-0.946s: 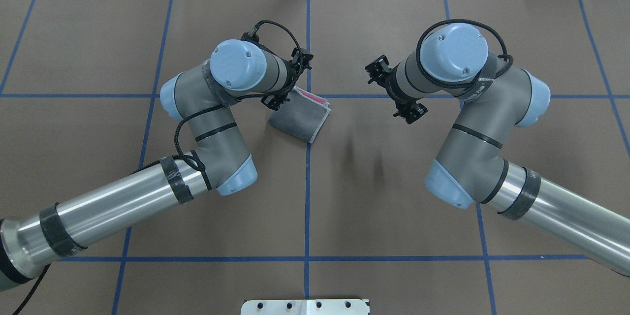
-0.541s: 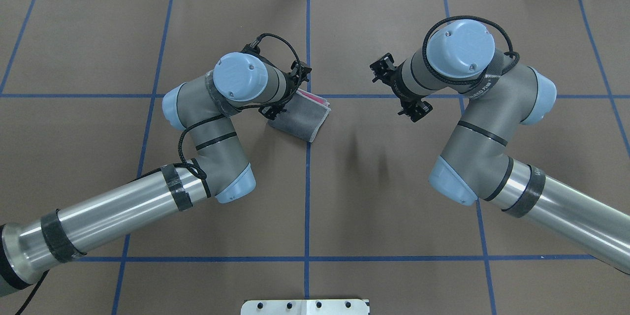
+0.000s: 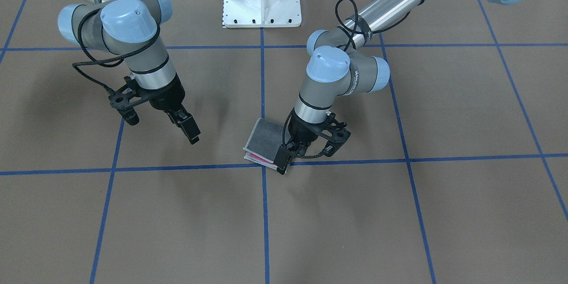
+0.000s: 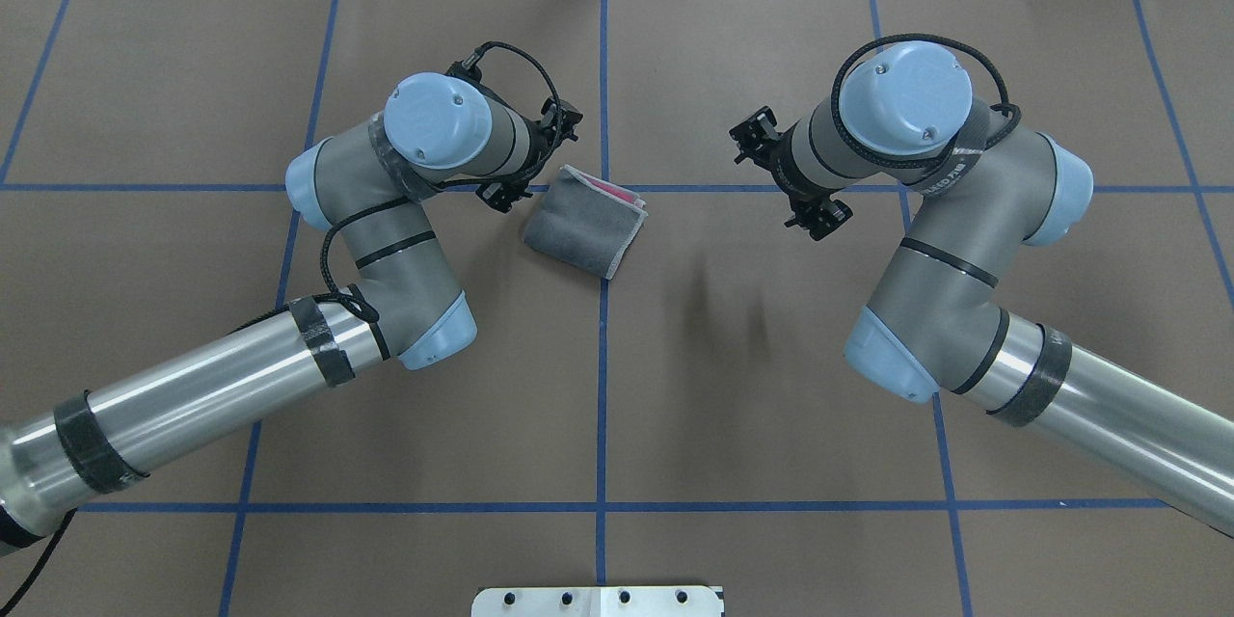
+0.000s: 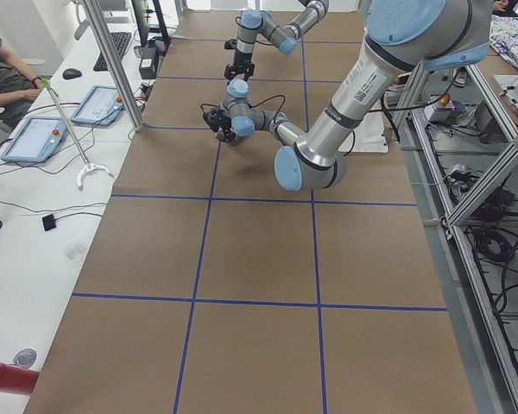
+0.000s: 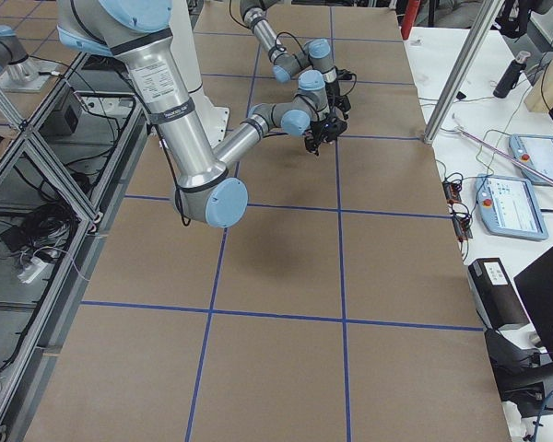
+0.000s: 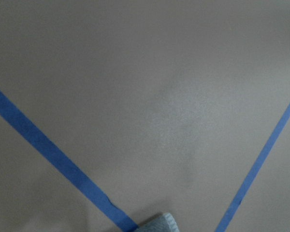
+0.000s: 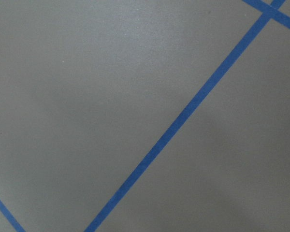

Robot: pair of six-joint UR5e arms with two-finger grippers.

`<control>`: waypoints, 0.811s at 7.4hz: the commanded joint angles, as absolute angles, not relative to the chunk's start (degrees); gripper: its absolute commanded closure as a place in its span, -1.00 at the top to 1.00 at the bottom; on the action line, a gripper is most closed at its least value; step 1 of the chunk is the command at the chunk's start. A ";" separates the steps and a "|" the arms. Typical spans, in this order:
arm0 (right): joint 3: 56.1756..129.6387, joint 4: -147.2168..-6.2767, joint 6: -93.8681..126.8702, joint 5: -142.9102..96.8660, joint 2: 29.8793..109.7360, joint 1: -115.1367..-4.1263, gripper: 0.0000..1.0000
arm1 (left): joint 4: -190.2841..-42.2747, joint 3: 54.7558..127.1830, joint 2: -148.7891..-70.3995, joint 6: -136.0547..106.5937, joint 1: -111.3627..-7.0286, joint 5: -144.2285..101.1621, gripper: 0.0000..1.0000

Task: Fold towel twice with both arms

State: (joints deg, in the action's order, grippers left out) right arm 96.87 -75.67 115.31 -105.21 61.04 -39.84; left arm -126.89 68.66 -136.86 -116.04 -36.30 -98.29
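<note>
Brown paper-covered table top (image 4: 771,357), marked with blue tape grid lines (image 4: 602,405). Lying flat on it: small folded terry towel (image 4: 578,227), dark grey face up, pink showing at one edge.

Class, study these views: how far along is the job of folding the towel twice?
Done, apparently: the towel lies flat as a small packet, grey outside, stacked pink layers at one edge, suggesting both folds. In hand: nothing; the left gripper is by the towel's edge, the right gripper well apart, and neither visibly holds cloth. Left: likely just pulling both grippers away.
</note>
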 commanded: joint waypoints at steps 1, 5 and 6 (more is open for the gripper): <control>96.94 -75.67 113.92 -105.64 62.22 -41.48 1.00 | -126.91 69.08 -137.98 -116.37 -37.79 -98.79 1.00; 96.94 -75.67 111.62 -106.96 64.25 -43.42 1.00 | -127.53 61.19 -144.22 -116.72 -37.35 -98.53 1.00; 96.94 -75.67 111.62 -106.96 64.25 -43.33 1.00 | -130.49 58.74 -144.66 -116.81 -37.27 -98.44 1.00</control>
State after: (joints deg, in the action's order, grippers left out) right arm 96.98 -75.67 111.75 -106.94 64.14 -43.34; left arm -128.05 61.46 -143.88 -116.75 -37.35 -98.53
